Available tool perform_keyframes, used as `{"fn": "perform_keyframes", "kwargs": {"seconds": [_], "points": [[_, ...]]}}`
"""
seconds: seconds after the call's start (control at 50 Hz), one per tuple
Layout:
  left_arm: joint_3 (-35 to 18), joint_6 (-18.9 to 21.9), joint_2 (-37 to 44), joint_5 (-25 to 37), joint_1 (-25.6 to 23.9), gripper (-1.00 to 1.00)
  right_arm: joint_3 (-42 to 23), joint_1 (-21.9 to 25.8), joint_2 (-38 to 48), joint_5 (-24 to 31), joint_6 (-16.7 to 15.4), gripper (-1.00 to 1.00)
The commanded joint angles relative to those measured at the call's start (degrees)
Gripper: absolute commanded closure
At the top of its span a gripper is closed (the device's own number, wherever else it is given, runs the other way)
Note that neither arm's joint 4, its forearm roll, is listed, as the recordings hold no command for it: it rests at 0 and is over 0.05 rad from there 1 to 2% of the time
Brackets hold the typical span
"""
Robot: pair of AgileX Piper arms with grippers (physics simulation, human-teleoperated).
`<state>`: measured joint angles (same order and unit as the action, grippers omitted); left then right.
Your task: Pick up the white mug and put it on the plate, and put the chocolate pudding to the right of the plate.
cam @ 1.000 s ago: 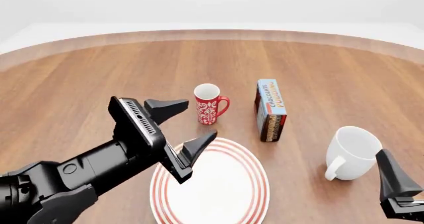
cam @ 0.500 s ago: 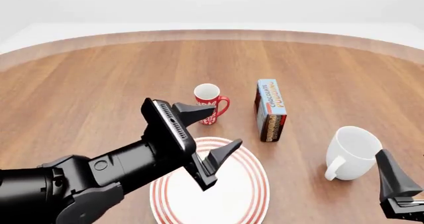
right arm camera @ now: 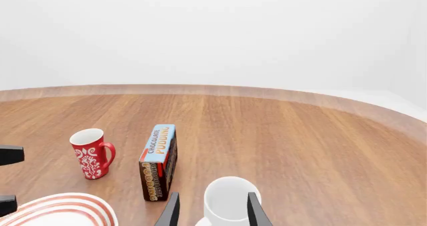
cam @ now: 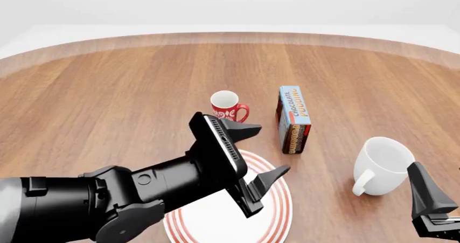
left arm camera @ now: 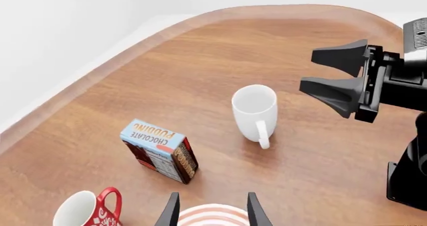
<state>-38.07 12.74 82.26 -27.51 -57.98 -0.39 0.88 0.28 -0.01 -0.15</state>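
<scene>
Currently, front view: left gripper (cam: 260,152) is spread wide, empty, hanging over the plate (cam: 281,216). Red mug (cam: 228,107) sits behind the plate, chocolate pudding (cam: 293,120) stands on edge to the right of that mug. White mug (cam: 381,166) is upright on the counter (cam: 107,103), right of the plate and apart from it, handle toward the camera. Right gripper (cam: 431,200) is just beside the white mug at the frame's lower right; only one finger shows here.

Left wrist view: fingertips (left arm camera: 172,212) apart above the plate rim (left arm camera: 212,213); pudding (left arm camera: 160,151), white mug (left arm camera: 256,113), red mug (left arm camera: 87,210) all free-standing. Right gripper (left arm camera: 333,74) visible, parted.

Right wrist view: fingers (right arm camera: 171,211) open, the white mug (right arm camera: 229,201) beyond their tips.
</scene>
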Motion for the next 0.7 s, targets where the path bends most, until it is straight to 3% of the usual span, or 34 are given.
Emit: {"fn": "perform_keyframes", "kwargs": {"seconds": [0.02,0.7], "points": [[-2.5,0.3,2.5,1.0,-1.8,-1.00,0.0,0.0,0.0,0.0,0.0,-1.00],[-10.7,0.3,9.6,2.9,-4.1,-1.00,0.0,0.1,0.0,0.0,0.1,-1.00]]}}
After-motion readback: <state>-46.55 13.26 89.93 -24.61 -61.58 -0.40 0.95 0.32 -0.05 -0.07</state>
